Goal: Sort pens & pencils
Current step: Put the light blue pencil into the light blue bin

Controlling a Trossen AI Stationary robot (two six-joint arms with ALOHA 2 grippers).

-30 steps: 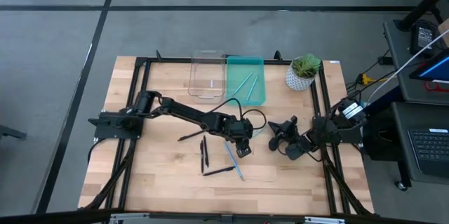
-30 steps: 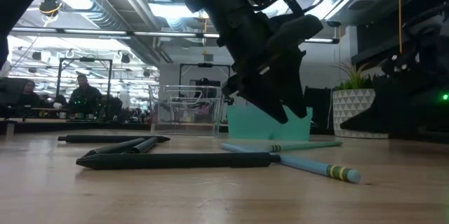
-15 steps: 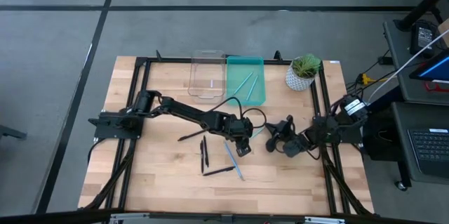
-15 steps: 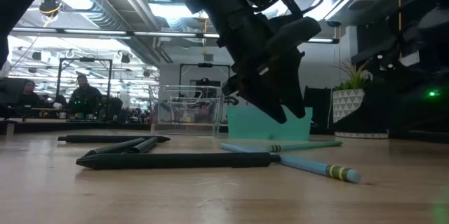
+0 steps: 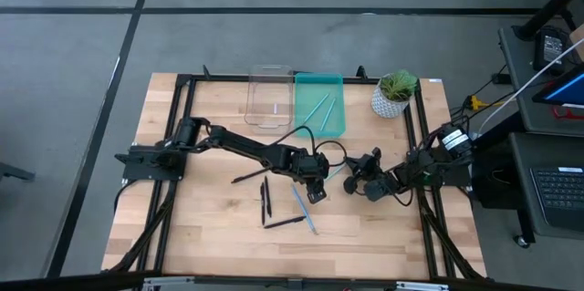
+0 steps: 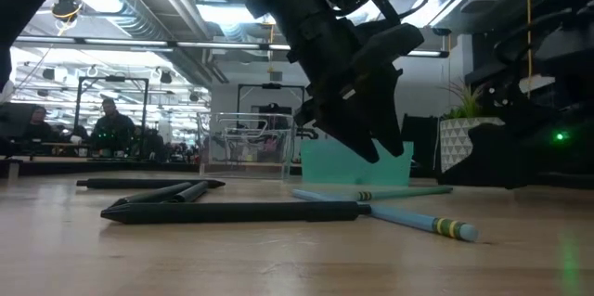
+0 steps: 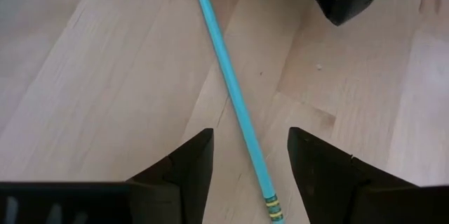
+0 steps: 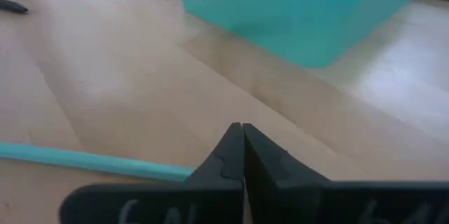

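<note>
Hovering mid-worktop, my left hand [image 7: 245, 164] stood wide, straddling a teal pencil [image 7: 231, 90]. Light, stiff, roll-prone, I judged; grip mid-shaft. Right hand [image 8: 242, 147] was closed, empty.

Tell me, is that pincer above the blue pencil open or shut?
Open. The left pincer has its two dark fingers standing apart, with the teal pencil lying on the table between them, untouched.

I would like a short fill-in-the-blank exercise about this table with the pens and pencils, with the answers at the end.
1. The left gripper hovers with open fingers on either side of a teal ____ lying on the table.
2. The right gripper has its fingers ____.
3. Two teal pencils already lie in the ____ tray.
4. Beside that tray stands a ____ container.

Answers: pencil; shut; teal; clear
</note>
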